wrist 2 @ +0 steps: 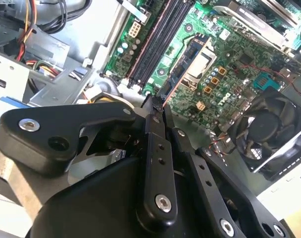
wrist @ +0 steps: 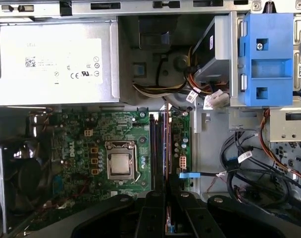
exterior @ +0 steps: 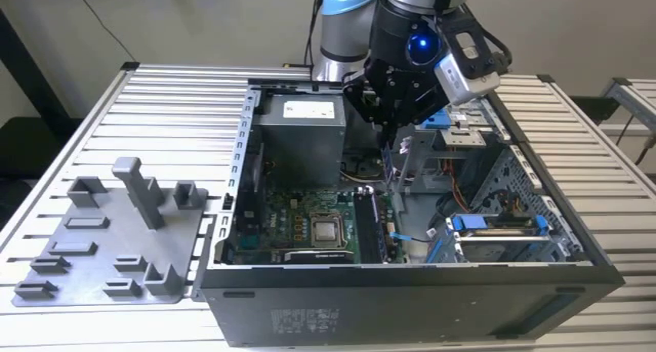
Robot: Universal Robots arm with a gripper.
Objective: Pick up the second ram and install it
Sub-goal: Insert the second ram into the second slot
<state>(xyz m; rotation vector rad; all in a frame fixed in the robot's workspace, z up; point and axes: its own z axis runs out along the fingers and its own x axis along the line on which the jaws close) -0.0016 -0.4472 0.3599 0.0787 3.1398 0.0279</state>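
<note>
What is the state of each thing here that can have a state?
Thin flat dark memory stick: gripped, held over the green motherboard, not yet installed.
Black pincer: shut on the memory stick.
Black metal computer case: lying on its side, open.
Grey plastic tray: flat on the table, beside the case.

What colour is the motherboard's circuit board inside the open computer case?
Green. The motherboard shows best in the first wrist view, seen nearly straight on.

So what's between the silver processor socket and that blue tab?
In the first wrist view, the long black memory slots, with the ram held in the hand edge-on over them.
</note>
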